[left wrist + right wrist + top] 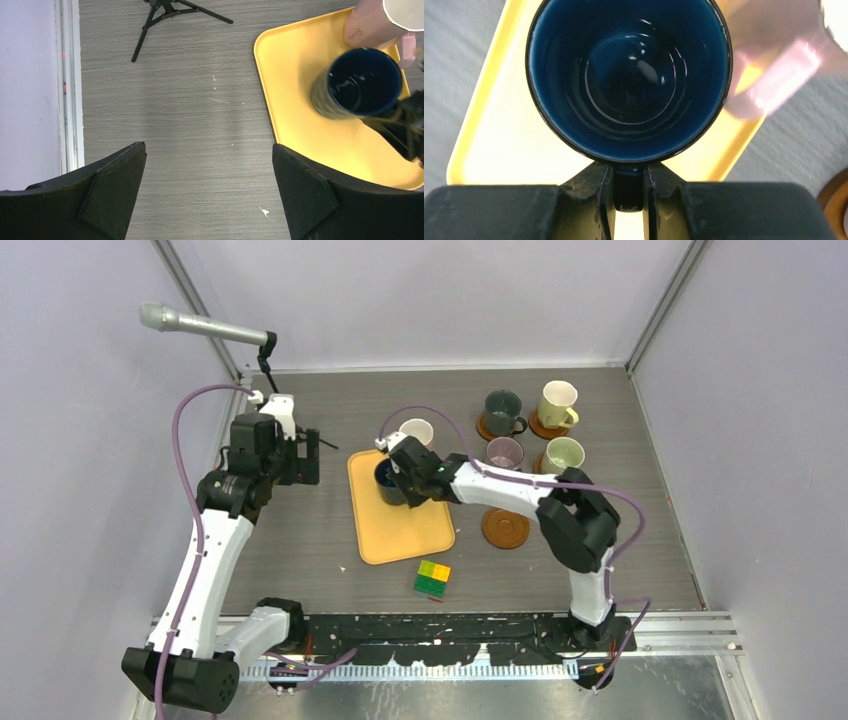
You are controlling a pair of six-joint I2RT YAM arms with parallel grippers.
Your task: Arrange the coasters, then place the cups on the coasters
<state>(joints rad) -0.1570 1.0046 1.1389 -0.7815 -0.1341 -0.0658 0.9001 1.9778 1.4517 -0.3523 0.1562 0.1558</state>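
Near the middle of the table (300,540), a tray (405,535). Over it, toward its 11 o'clock corner, an upright mug (384,482) held by the right gripper. At the tray's 12 o'clock rim, a second mug (417,431), overlapping the edge; resting on it or just behind, unclear.

Out at 2 o'clock from the tray, four more in a two-by-two block:
- far-left mug (502,410) on far-left coaster (484,429)
- far-right mug (557,402) on far-right coaster (540,429)
- near-right mug (565,454) on near-right coaster (541,463)
- near-left mug (504,451), underside hidden

At 3 o'clock of the tray, near it, a bare coaster (506,528), at 6 o'clock of the near-left mug. At 5 o'clock, just off the tray's near edge, a toy block (432,578). At 10 o'clock, by the table's far-left corner, a microphone (200,325) on a tripod (170,15).
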